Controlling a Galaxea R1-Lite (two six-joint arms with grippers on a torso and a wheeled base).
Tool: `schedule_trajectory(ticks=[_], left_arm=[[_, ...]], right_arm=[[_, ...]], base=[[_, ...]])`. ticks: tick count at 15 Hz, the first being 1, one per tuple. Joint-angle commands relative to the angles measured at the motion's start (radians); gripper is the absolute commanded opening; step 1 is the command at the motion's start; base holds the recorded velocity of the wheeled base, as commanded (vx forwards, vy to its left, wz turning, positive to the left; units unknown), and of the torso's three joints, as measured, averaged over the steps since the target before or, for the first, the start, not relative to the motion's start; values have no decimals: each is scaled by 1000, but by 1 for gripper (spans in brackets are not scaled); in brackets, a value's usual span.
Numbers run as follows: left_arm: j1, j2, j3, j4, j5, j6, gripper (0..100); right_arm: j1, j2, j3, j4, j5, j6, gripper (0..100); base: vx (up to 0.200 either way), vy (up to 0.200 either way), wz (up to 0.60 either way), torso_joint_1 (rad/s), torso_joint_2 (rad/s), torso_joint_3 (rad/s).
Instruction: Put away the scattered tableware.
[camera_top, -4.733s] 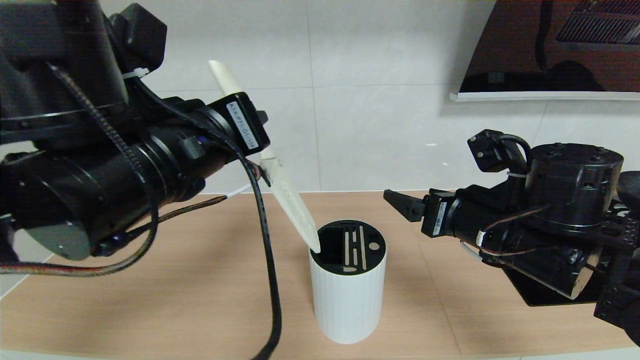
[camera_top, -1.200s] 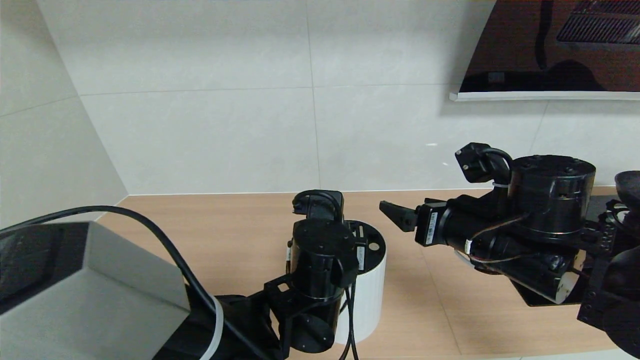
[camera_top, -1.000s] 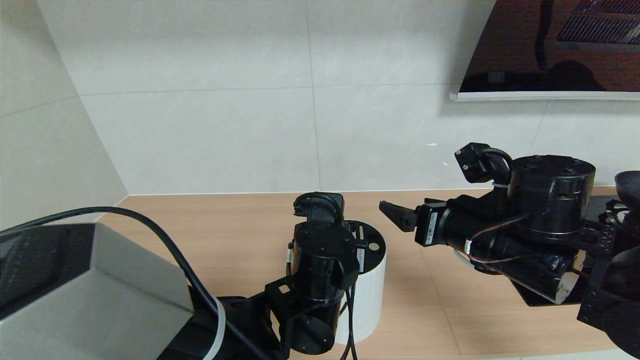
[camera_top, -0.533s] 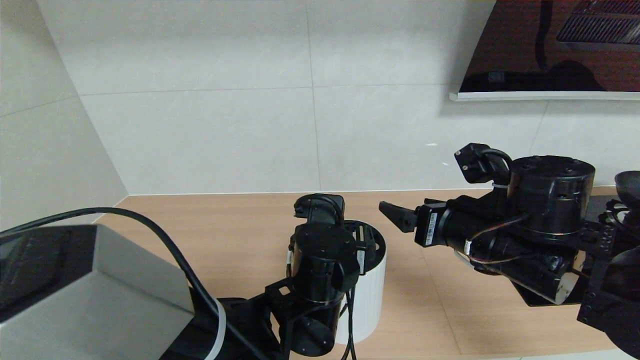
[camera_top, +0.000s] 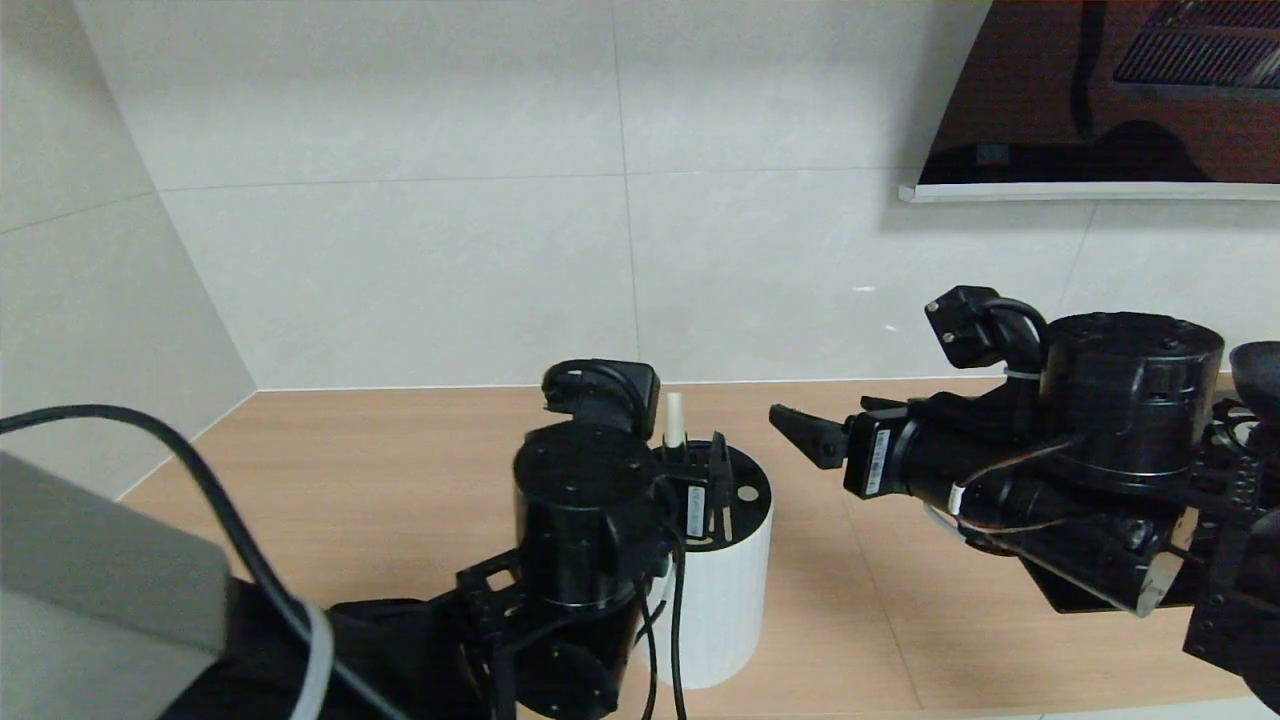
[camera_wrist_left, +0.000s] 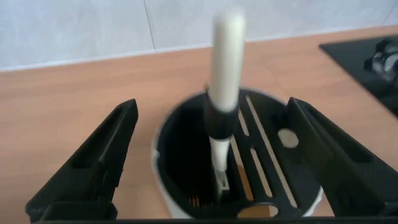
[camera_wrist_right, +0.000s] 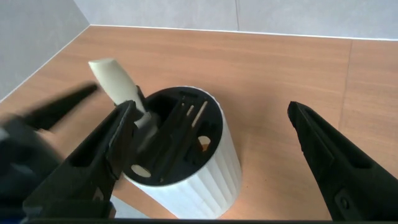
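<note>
- Fingers (camera_wrist_left: 93, 162) of the left gripper (camera_wrist_left: 211, 104) were spread wide, one on each side of the knife (camera_wrist_left: 225, 62) and touching neither it nor anything else.
- Fingers (camera_wrist_right: 93, 162) of the right gripper (camera_wrist_right: 210, 112) were likewise wide apart and held nothing.
- The knife stood nearly upright in the holder (camera_top: 720, 590). Its blade was down inside the large open compartment, and its white handle and dark collar stuck up above the rim.
- Seen from the head camera, the handle tip rose at about 10 o'clock on the holder's black top. The narrow slots and a small round hole lay toward 3 o'clock.
- The holder, a white ribbed cylinder, stood upright on the wooden counter (camera_top: 400, 470), toward 6 o'clock in the head view.
- The left gripper was right over the holder, its wrist covering the 9 o'clock side.
- The right gripper hung in the air at about 2 o'clock from the holder, apart from it, with its tips pointing toward 9 o'clock.
- A black cooktop (camera_wrist_left: 367, 53) lay on the counter at 3 o'clock from the holder, partly under the right arm.
- A pale tiled wall (camera_top: 400, 250) stood behind, with a dark hood (camera_top: 1100, 90) at 1 o'clock.
</note>
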Motion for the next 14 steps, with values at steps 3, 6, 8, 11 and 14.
schedule_trajectory(ticks=[3,6,8,11,14], left_arm=[[59,-445,150,19,-138,116,100],[212,-672,249,89,-190,157,100],[271,-819,296,184,-191,172,100],[398,-1089,335,448,-197,172,100],[514,-1354,326,726,-211,174,100]], right_arm=[[-54,-182,47,0,-6,-24,100],[-123,-413,209,1,-1,-70,100],[-151,-579,311,13,-6,-107,100],[-226,-901,370,211,-4,-129,100],[-441,-1180,364,495,51,-136,100]], base=[[0,0,0,0,0,0],[0,0,0,0,0,0],[0,0,0,0,0,0],[0,0,0,0,0,0],[0,0,0,0,0,0]])
